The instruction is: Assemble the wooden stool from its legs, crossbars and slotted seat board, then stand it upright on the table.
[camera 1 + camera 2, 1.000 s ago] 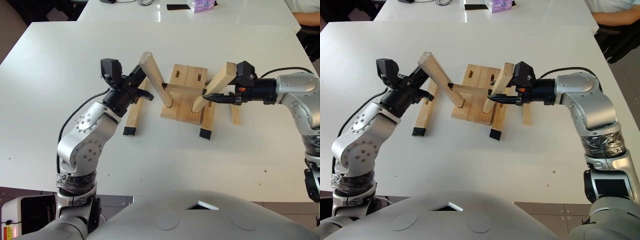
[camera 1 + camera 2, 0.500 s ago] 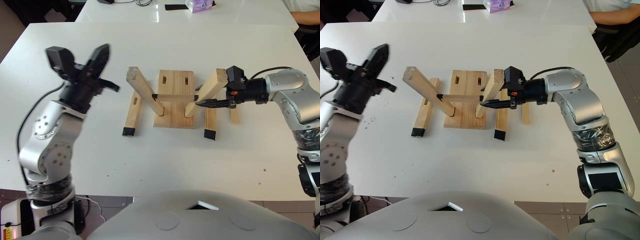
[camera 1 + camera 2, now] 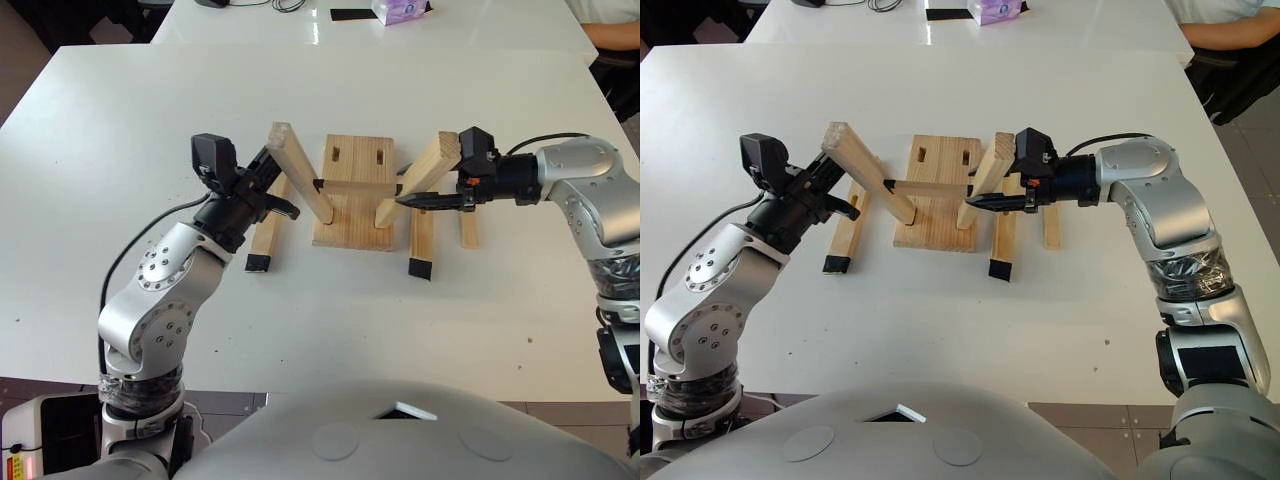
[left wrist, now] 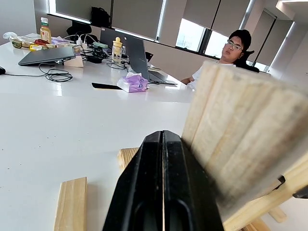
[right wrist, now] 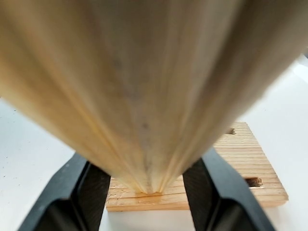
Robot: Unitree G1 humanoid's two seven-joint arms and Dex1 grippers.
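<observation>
White surface [image 3: 120, 120], office behind. On either side of the seat board, two loose legs [image 3: 267, 228] are laid flat. Mid-surface, the slotted seat board [image 3: 350, 228] is lying flat, with a leg-and-crossbar frame [image 3: 355, 187] tilted over it. The frame's right side is clamped by the right gripper [image 3: 402, 198] fingers. The left gripper [image 4: 163, 139] fingers are pressed together beside its left side.

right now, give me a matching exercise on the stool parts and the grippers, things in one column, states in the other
Things:
1. seat board
2. right tilted leg
3. loose leg left of the board
4. left gripper

States:
A. clamped in the right gripper
B. shut, beside the left tilted leg
C. flat on the table, with the two joined legs resting on it
D. lying flat on the table, black cap toward the robot

Pairs: 1-C, 2-A, 3-D, 4-B
</observation>
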